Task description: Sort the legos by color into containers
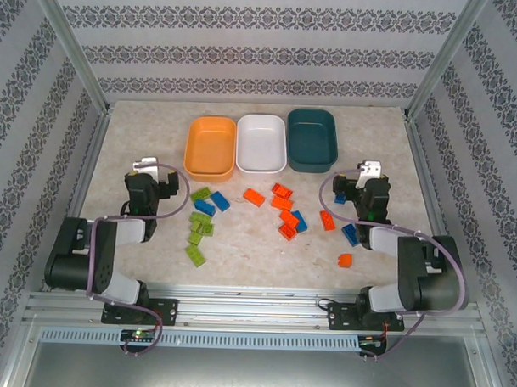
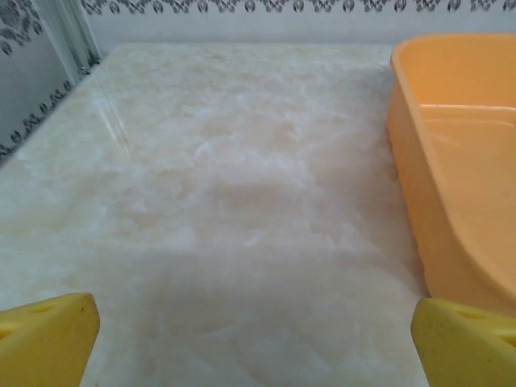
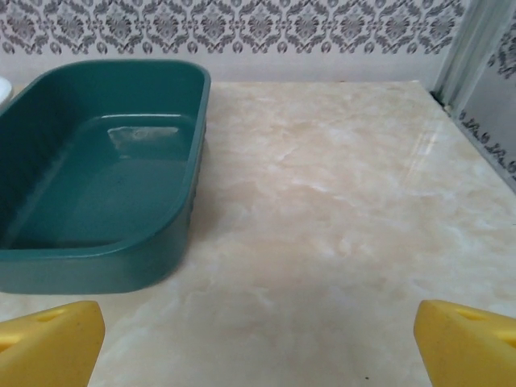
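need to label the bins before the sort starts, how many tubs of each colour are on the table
orange tub: 1
white tub: 1
dark teal tub: 1
total: 3

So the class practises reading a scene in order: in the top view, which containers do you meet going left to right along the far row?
orange tub → white tub → dark teal tub
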Controlling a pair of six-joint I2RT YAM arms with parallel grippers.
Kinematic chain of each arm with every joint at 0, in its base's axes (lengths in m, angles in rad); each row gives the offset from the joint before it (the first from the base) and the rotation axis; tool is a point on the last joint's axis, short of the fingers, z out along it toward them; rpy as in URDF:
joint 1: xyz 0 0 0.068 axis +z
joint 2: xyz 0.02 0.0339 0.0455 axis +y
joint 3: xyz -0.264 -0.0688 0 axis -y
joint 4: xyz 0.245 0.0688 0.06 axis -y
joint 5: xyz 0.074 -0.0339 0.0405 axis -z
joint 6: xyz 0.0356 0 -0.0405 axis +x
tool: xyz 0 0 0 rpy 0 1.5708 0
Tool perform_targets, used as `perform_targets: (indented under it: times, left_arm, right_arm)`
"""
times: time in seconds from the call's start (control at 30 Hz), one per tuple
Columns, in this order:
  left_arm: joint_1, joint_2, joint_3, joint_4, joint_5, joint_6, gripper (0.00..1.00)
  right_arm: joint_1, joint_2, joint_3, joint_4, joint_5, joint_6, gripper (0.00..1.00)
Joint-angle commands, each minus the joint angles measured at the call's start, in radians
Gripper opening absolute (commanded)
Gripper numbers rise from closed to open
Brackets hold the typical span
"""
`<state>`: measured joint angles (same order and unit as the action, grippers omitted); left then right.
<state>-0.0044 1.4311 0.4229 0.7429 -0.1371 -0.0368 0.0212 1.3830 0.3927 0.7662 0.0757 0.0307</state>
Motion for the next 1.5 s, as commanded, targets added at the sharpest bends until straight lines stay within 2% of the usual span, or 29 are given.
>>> perform_targets:
  times: [0.0,0.17,0.27,0.37,0.63,0.67,0.73,0.83,1.03,1.17,1.47]
  left_arm:
    - [0.004,-0.099,0.08,-0.197,-0.052,-0.048,1.0]
    - [0.004,-0.201,0.249,-0.546,-0.099,-0.229,1.0]
    - [0.004,-0.226,0.364,-0.758,-0.039,-0.348,1.0]
    - [0.0,-0.24,0.449,-0.889,0.088,-0.394,1.0]
    - [-0.037,-0.331,0.528,-1.081,0.415,-0.354,1.0]
    - [-0.038,-0.337,0.53,-1.102,0.479,-0.35,1.0]
    - [-0.05,-0.338,0.531,-1.151,0.567,-0.346,1.0]
    - [-0.096,-0.337,0.519,-1.206,0.627,-0.323,1.0]
    - [-0.202,-0.311,0.45,-1.184,0.645,-0.247,1.0]
    - [-0.208,-0.261,0.443,-1.185,0.726,-0.223,1.0]
    - [-0.238,-0.265,0.432,-1.211,0.702,-0.186,1.0]
  right_arm:
    - [-0.006,-0.09,0.012,-0.09,0.065,0.032,0.98]
    - [-0.009,-0.228,0.081,-0.308,0.088,0.178,0.98]
    - [-0.011,-0.281,0.192,-0.532,0.064,0.267,0.98]
    - [-0.013,-0.315,0.274,-0.664,-0.027,0.307,0.98]
    - [-0.007,-0.311,0.499,-1.173,-0.209,0.427,0.98]
    - [-0.002,-0.305,0.524,-1.246,-0.217,0.423,0.98]
    - [0.026,-0.304,0.549,-1.381,-0.158,0.44,0.98]
    - [0.067,-0.305,0.531,-1.491,-0.156,0.451,0.98]
    - [0.149,-0.217,0.459,-1.526,-0.123,0.467,0.96]
    - [0.176,-0.114,0.477,-1.504,-0.065,0.455,0.91]
    - [0.161,0.087,0.551,-1.427,-0.019,0.431,0.86]
